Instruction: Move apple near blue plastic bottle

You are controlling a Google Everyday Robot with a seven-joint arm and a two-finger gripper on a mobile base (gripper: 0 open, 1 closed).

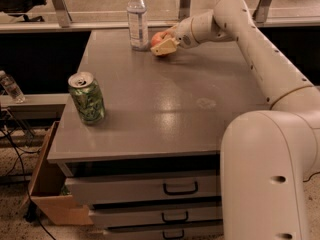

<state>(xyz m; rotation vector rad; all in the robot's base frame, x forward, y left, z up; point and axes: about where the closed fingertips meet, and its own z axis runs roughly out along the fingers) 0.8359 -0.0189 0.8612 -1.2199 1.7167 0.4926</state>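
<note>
The red-orange apple is at the far side of the grey table, just right of the blue plastic bottle, a clear bottle with a white cap standing upright. My gripper is at the end of the white arm reaching in from the right, and it is shut on the apple, with a tan finger across the apple's front. The apple sits low at the table surface, a small gap from the bottle. Much of the apple is hidden by the fingers.
A green patterned soda can stands upright near the table's left front edge. Drawers are below the table front. A cardboard box sits on the floor at left. Another small bottle stands on a shelf at far left.
</note>
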